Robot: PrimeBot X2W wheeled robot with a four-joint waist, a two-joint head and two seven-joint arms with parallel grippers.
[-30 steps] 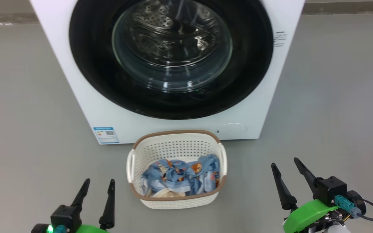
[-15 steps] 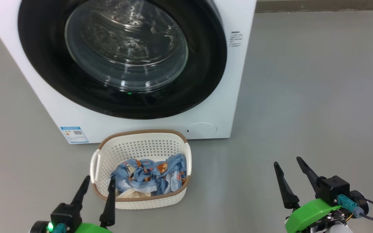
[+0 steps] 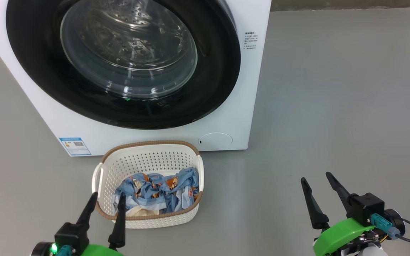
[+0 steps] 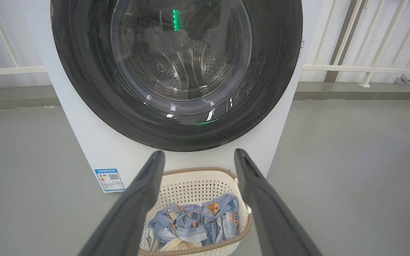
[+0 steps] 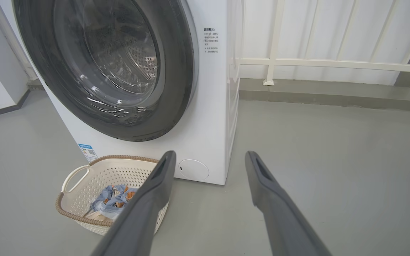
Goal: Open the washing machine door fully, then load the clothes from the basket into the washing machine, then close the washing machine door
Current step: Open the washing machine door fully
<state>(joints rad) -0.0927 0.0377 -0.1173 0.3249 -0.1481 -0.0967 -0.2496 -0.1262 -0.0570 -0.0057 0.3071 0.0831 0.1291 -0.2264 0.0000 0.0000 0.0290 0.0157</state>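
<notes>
**Plainly shut, and crowded below**

Likely trouble first, from the left. Close to catching the basket (image 3: 148, 143): left tool (image 3: 108, 195) hanging at its near rim, fingers (image 3: 119, 224) overlapping it in the head view, so easy to clip or shove on any forward reach. Touching or merely above, cannot tell.

In the middle, washing machine door (image 3: 34, 71) flush against the washing machine (image 3: 247, 106), glossy and round, with no handle plainly visible. Liable to slip off the fingers, or to open only partway and spoil the loading to follow.

Directly below, basket on the floor (image 3: 333, 106) just beside the machine's front, between the blue label sticker (image 3: 75, 145) and the round flap (image 3: 215, 140). Possibly in the way of an arm reaching for the door's edge. Inside, clothes (image 3: 158, 192) heaped loose, blue printed pieces over a cream one; prone to trailing over the rim if lifted in a tangle.

Now the tools. Left tool spread wide, holding nothing, pointed at door and basket. Right tool (image 3: 315, 177) likewise spread wide and empty, well apart from the basket, over bare floor, aimed near the machine's right front corner.
</notes>
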